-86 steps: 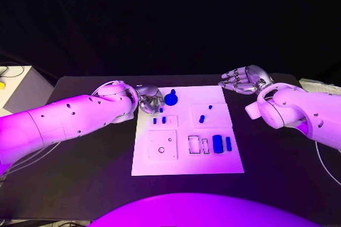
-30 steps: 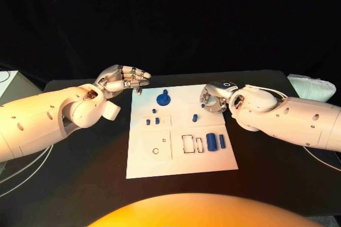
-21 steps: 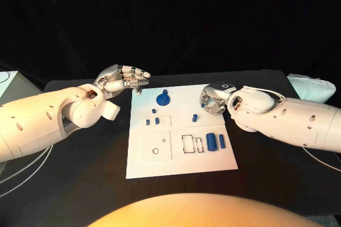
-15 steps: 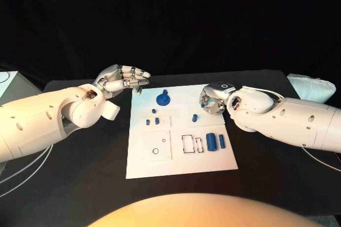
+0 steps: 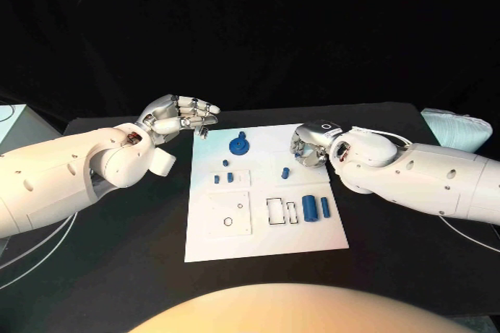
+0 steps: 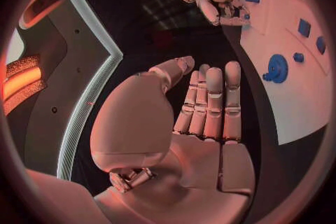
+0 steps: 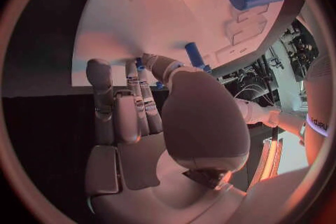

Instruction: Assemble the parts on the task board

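From above, the silver left hand point(image 5: 183, 116) hovers empty, fingers loosely curled, beside the flat white task board point(image 5: 261, 239). The right wrist view shows the right hand point(image 7: 136, 106) closing around a small blue peg point(image 7: 140, 63) on it.

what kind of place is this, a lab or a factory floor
Most likely a robotics lab or test bench: a black table against a dark backdrop, a white task board with small blue parts laid out on it, and cables and equipment at the room's edge.
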